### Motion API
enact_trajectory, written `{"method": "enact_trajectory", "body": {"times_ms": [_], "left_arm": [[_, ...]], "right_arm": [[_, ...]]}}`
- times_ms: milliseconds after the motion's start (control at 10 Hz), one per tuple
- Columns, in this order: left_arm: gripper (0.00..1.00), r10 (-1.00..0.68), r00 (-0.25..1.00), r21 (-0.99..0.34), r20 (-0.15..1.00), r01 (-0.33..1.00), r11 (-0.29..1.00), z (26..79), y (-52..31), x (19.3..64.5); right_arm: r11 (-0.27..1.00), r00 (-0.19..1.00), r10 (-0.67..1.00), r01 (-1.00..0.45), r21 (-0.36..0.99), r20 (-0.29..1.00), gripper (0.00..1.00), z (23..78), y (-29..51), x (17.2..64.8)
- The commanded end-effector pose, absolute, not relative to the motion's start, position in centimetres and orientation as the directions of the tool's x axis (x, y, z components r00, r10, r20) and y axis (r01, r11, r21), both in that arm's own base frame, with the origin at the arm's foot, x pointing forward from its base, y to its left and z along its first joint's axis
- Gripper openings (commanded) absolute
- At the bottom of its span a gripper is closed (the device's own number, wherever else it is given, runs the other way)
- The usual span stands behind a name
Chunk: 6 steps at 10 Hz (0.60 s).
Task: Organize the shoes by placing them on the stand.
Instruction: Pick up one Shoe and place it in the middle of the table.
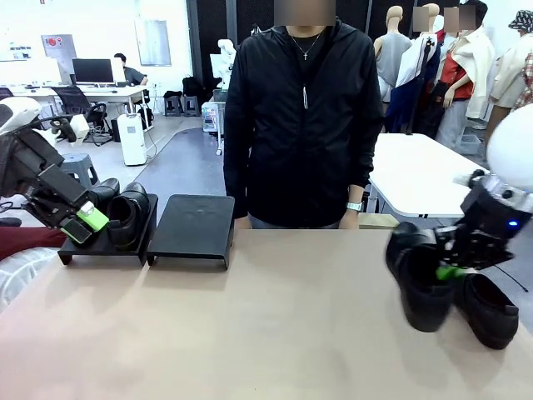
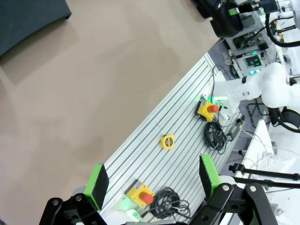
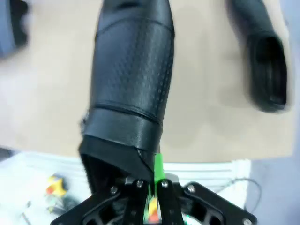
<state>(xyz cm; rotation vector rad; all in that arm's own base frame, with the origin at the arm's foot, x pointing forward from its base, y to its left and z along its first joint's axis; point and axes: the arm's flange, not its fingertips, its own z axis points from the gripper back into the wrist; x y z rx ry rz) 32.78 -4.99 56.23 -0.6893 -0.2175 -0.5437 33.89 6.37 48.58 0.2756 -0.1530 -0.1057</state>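
R jaws pinch the collar rim of the held shoe (image 1: 423,287), one green pad (image 3: 158,165) on the outside. The shoe hangs heel-low over the table (image 1: 275,333); the toe points away. Its mate (image 1: 488,310) lies on the table just beside. L jaws are spread w/ nothing btwn the pads (image 2: 99,183), close by the stand (image 1: 193,223). The stand's right panel is bare; the left panel (image 1: 104,244) carries a pair (image 1: 125,215).

Prob. target is the bare panel. The rim grip is thin, so carry slow and avoid swing. Pass in front of the person (image 1: 301,117), clear of the L arm. Set the sole flat on the slant and leave room for the mate.

No brand or print legible on shoes or stand. Far wall poster (image 1: 58,46) is too small to read.
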Motion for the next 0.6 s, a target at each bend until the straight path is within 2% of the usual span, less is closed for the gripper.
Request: {"method": "enact_trajectory", "body": {"times_ms": [0,100,300,500], "left_arm": [[1.00,-0.404,0.841,-0.554,0.361,0.542,0.632,56.5,-4.9,32.8],[1.00,-0.404,0.841,-0.554,0.361,0.542,0.632,56.5,-4.9,32.8],[1.00,-0.404,0.841,-0.554,0.361,0.542,0.632,56.5,-4.9,32.8],[1.00,-0.404,0.841,-0.554,0.361,0.542,0.632,56.5,-4.9,32.8]], "right_arm": [[0.936,0.985,-0.061,0.001,0.351,0.161,0.00,47.5,15.6,33.9],[0.918,0.991,-0.030,-0.026,0.397,0.134,0.00,46.5,20.1,34.6],[0.890,0.989,-0.084,0.019,0.455,0.123,0.00,44.2,27.9,36.0],[0.868,0.995,-0.070,0.026,0.496,0.071,0.00,41.4,32.7,35.9]]}}
